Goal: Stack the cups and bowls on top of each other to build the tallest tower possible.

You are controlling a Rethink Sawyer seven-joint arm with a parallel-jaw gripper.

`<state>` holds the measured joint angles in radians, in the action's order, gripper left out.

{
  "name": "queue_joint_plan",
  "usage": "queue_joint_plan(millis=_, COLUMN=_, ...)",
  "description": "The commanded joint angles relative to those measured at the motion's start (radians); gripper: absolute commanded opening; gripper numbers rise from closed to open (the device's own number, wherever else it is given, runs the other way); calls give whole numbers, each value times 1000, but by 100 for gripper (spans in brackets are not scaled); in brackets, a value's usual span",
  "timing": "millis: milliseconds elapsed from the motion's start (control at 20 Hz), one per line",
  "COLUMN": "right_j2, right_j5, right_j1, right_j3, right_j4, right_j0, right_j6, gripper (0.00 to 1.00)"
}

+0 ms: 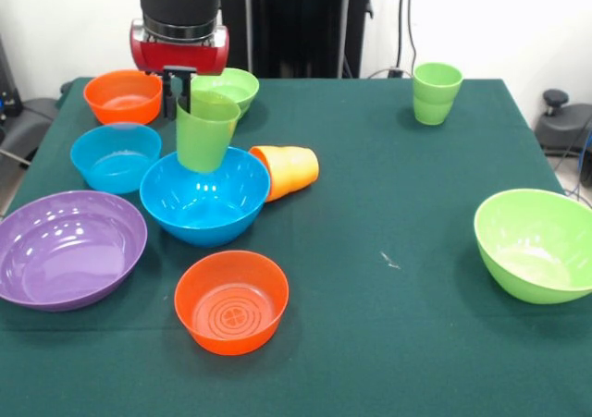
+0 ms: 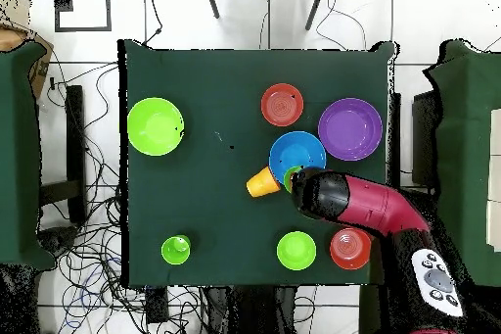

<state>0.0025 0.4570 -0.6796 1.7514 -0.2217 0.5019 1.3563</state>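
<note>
Glossy green cup [image 1: 205, 130] tilted in blue bowl [image 1: 205, 198].

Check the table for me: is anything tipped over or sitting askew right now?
Yes. The orange cup lies on its side against the blue bowl, mouth pointing away from it. The green cup in the gripper hangs tilted over that bowl. The other bowls sit upright.

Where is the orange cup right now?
In the front view the orange cup lies on its side, just right of the blue bowl, touching its rim.
</note>
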Motion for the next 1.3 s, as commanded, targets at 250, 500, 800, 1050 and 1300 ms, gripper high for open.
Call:
queue_joint_plan(millis=250, right_j2=91, right_j5=-101, right_j1=82, right_j3=-23, right_j4=7, right_j0=-2, right_j6=135, gripper=0)
queue_joint_plan(millis=500, right_j2=107, right_j5=-142, right_j1=107, right_j3=-30, right_j4=21, right_j0=-2, right_j6=148, gripper=0)
queue_joint_plan(millis=800, right_j2=106, right_j5=-84, right_j1=98, right_j3=-49, right_j4=17, right_j0=-10, right_j6=105, gripper=0)
queue_joint_plan(millis=1050, right_j2=96, right_j5=-91, right_j1=105, right_j3=-53, right_j4=6, right_j0=-17, right_j6=102, gripper=0)
queue_joint_plan(millis=1300, right_j2=104, right_j5=-96, right_j1=94, right_j3=-36, right_j4=1, right_j0=-7, right_j6=93, gripper=0)
